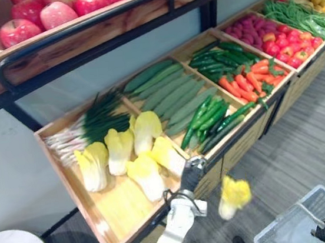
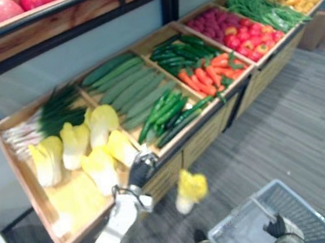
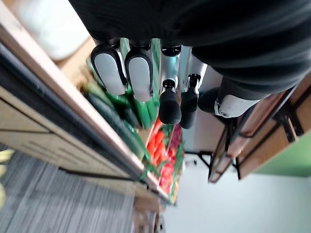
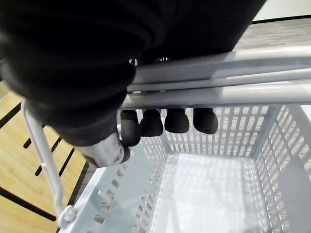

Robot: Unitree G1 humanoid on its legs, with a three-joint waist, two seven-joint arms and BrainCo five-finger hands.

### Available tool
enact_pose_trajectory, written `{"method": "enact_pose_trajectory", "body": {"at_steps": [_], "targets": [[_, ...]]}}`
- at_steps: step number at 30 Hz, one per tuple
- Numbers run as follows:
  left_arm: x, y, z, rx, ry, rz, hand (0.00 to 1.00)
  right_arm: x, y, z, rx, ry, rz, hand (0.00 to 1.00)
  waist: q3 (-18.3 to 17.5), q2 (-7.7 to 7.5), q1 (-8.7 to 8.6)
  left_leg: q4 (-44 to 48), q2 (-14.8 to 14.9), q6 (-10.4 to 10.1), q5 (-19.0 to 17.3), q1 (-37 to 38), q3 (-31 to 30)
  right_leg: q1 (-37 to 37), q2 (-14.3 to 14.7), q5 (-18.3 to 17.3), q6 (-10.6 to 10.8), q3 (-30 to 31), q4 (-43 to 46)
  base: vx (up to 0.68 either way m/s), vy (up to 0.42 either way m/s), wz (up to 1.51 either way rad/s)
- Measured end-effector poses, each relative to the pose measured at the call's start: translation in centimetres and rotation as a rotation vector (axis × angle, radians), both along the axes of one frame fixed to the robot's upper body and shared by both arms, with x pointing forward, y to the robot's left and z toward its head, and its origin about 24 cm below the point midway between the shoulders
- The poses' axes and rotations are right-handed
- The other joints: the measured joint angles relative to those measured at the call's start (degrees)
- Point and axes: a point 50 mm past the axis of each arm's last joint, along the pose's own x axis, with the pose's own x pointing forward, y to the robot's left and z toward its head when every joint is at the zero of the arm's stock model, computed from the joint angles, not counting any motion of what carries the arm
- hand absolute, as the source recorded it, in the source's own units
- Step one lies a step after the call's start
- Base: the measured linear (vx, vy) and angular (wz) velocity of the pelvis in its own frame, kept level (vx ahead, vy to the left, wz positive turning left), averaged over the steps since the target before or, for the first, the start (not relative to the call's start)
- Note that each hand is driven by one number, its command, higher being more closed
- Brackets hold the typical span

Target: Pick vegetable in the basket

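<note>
Seeing the cabbage (image 1: pixel 234 195) loose in mid-air, just left of the basket (image 4: pixel 228 136). Left hand (image 3: pixel 138 73) straight-fingered, empty; right hand (image 4: pixel 165 121) curled round the handle (image 4: pixel 218 92). Could easily miss the rim and hit the floor (image 1: pixel 307 139).

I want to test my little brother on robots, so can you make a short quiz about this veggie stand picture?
1. True or false: the right hand is curled round the handle of the grey plastic basket.
2. Fill in: the left hand's straight fingers hold ___.
3. Where is the loose yellow-and-white cabbage? A) in the left hand B) inside the basket C) apart from both, seen against the floor between the wooden stand and the basket.
Key: 1 true; 2 nothing; 3 C.
</note>
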Motion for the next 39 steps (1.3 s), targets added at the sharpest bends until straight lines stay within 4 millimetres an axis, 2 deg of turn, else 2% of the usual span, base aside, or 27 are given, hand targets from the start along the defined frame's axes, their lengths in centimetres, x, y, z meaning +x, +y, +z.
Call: {"method": "enact_pose_trajectory", "body": {"at_steps": [2,7,13,14,23,30,34,39], "targets": [[-0.5,-1.7,0.0,0.004,-0.001,-0.099,1.0,0.2,-0.2,0.3,0.009,-0.026,-0.011,1.0,0.13,-0.32,-0.07,-0.01,0.0,0.05,-0.18,-0.01,0.1,0.0,0.02,0.16,-0.13,0.16,-0.03,0.01,-0.033,-0.05],[-1.8,-4.0,-0.1,-0.031,0.024,-0.217,1.0,1.0,-0.1,0.7,0.049,-0.081,-0.033,1.0,0.47,-0.89,0.03,0.0,0.07,0.07,-0.25,-0.07,0.14,-0.02,0.07,0.35,0.19,0.26,-0.03,0.0,-0.015,0.0],[-2.6,-5.0,-0.8,-0.022,0.052,-0.3,1.0,1.6,-0.2,1.3,0.062,-0.136,-0.055,1.0,0.52,-0.98,0.15,-0.01,0.09,0.12,-0.39,-0.61,-0.25,-0.22,-0.06,0.34,0.2,0.01,-0.06,-0.01,-0.043,0.04],[-2.6,-5.0,-0.8,-0.022,0.052,-0.308,0.0,1.5,-0.2,1.3,0.066,-0.141,-0.068,1.0,0.52,-0.98,0.16,-0.02,0.09,0.13,-0.38,-0.79,-0.31,-0.3,-0.11,0.34,0.2,-0.11,-0.08,-0.01,-0.04,0.08],[-2.7,-5.1,-0.7,-0.014,0.045,-0.318,0.0,0.5,1.3,0.0,0.125,-0.123,-0.108,1.0,0.67,-1.22,0.29,-0.02,0.08,0.36,-0.22,-2.06,-1.85,-0.89,-0.4,0.33,0.22,-1.16,-0.08,0.0,-0.041,0.08],[-2.4,-4.8,-0.4,0.007,0.015,-0.286,0.0,0.0,1.6,-0.4,0.142,-0.118,-0.132,1.0,0.68,-1.51,0.28,-0.02,0.23,0.37,-0.21,-2.07,-2.2,-0.77,-0.33,0.33,0.22,-1.41,-0.07,-0.01,-0.045,0.02],[-2.1,-4.5,1.1,-0.054,-0.027,-0.261,0.0,-0.8,1.9,-1.1,0.164,-0.099,-0.154,1.0,0.66,-1.58,0.48,-0.02,0.35,0.44,-0.09,-2.07,-3.3,-0.18,-0.39,0.32,0.23,-1.96,-0.09,-0.01,-0.05,0.12],[-1.1,-2.6,4.0,-0.285,-0.058,-0.176,0.0,-2.4,1.8,-1.8,0.176,-0.066,-0.211,1.0,0.51,-1.9,1.57,-0.04,0.5,0.52,0.39,-2.31,-5.01,0.41,-0.61,0.27,0.3,-3.48,-0.16,-0.01,-0.05,0.16]]}}
